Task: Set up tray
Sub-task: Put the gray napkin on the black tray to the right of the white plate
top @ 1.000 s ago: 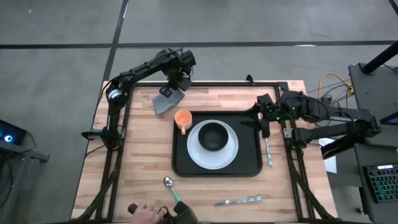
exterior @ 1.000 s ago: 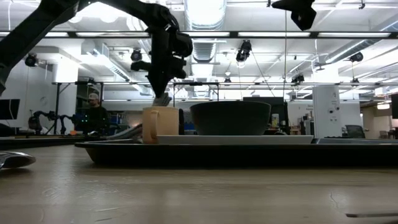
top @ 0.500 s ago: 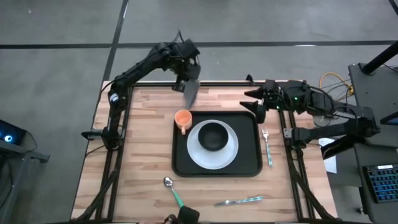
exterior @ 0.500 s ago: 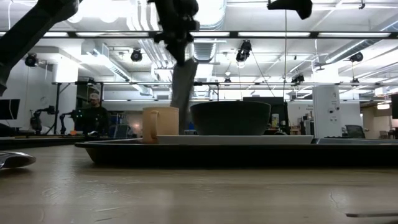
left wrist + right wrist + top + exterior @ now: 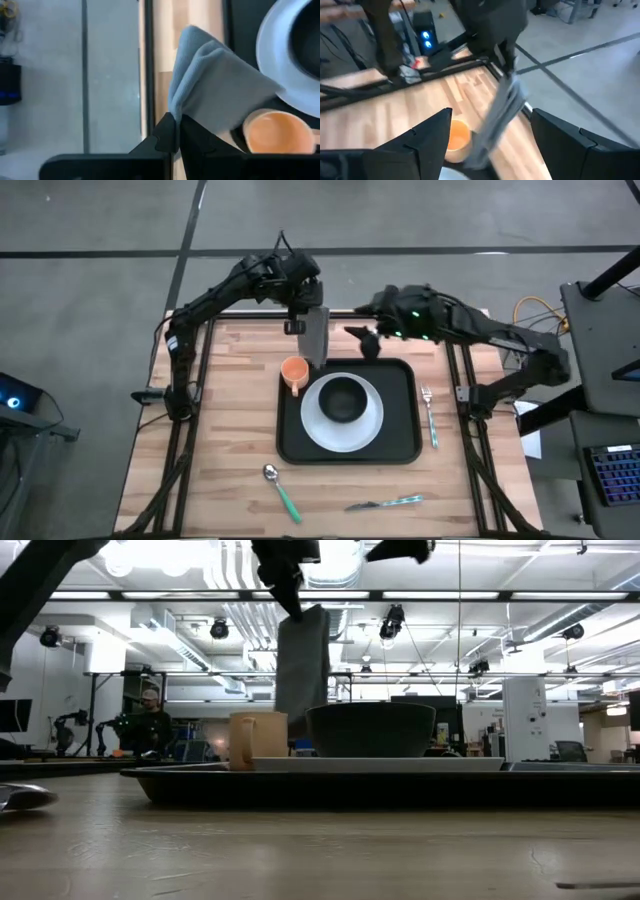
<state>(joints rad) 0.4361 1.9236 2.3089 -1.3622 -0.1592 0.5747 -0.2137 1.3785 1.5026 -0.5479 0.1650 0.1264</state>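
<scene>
Butcher-block wood makes up the table [image 5: 220, 420], pale planks in a dark metal frame, with a grey concrete floor around it. At its middle lies the tray [image 5: 400, 442], black, rectangular, round-cornered with a low rim; on it sits a glossy white plate [image 5: 370, 425] holding a small black bowl [image 5: 343, 398], and an orange cup [image 5: 294, 371] stands at the tray's far left corner.

Above that corner the left gripper [image 5: 297, 305] is clamped on the top edge of a soft grey cloth [image 5: 316, 337], which hangs limp in a folded strip. The right gripper [image 5: 360, 335] hovers just beside it, fingers spread wide, facing the cloth. To take the cloth well, it should close on the hanging part low enough to clear the other fingers, then hold it clear of the cup.

Beside the tray lie a fork [image 5: 430, 415], a knife [image 5: 385, 503] and a spoon [image 5: 277, 486], green-handled.
</scene>
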